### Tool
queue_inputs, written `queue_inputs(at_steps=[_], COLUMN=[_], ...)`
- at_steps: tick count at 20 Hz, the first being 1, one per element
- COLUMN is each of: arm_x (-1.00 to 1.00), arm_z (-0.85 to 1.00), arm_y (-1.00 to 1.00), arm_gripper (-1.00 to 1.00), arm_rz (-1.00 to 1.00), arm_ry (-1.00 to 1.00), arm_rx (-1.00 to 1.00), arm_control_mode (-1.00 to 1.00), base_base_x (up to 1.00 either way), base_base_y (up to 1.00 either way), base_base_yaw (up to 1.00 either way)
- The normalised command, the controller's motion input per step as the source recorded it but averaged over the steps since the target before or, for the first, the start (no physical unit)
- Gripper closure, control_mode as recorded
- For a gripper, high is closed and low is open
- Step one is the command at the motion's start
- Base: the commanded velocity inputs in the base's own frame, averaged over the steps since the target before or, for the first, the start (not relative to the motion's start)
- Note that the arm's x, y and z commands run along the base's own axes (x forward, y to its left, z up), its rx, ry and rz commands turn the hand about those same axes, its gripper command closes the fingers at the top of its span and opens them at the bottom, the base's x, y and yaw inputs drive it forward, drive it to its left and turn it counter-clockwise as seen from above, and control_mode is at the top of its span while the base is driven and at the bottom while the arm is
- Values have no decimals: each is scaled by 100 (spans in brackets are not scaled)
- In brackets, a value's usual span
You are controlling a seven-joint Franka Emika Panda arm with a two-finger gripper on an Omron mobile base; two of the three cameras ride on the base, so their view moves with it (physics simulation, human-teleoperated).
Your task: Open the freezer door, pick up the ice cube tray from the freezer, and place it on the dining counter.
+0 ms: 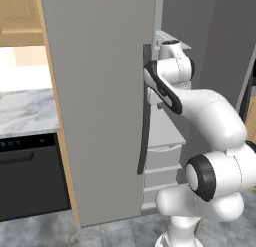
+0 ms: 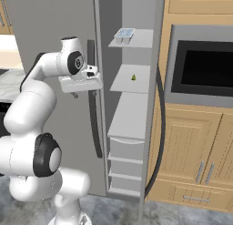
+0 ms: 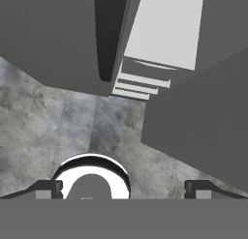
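Observation:
The freezer (image 2: 129, 115) stands open, with pale shelves above and grey drawers below. Its narrow freezer door (image 2: 158, 83) is swung out and seen edge-on, the bowed dark handle (image 2: 160, 133) along it. The pale blue ice cube tray (image 2: 124, 35) lies on the top shelf. My gripper (image 2: 82, 93) hangs open and empty in front of the wider grey door (image 2: 50, 23), left of the freezer at about the second shelf's height, and it points down. In the hand view the fingertips (image 3: 48, 188) stand far apart over the floor. The dining counter is out of view.
A small green thing (image 2: 134, 77) sits on the second shelf. The wider door's dark handle (image 1: 145, 121) runs just beside my hand. A black built-in oven (image 2: 205, 69) sits in wood cabinets on the right; a marble counter (image 1: 25, 111) over a black appliance lies left.

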Motion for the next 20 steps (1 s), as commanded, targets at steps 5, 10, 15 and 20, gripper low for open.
queue_inputs(at_steps=[5, 10, 15, 20], arm_x=[0, 0, 0, 0], arm_z=[0, 0, 0, 0], arm_y=[0, 0, 0, 0], arm_gripper=[-100, -100, -100, -100], arm_rz=[0, 0, 0, 0], arm_ry=[0, 0, 0, 0], arm_rx=[0, 0, 0, 0], arm_control_mode=[100, 100, 100, 100], base_base_x=[33, 54, 43, 54], base_base_y=[1, 0, 0, 0], base_base_yaw=[-1, -1, -1, 0])
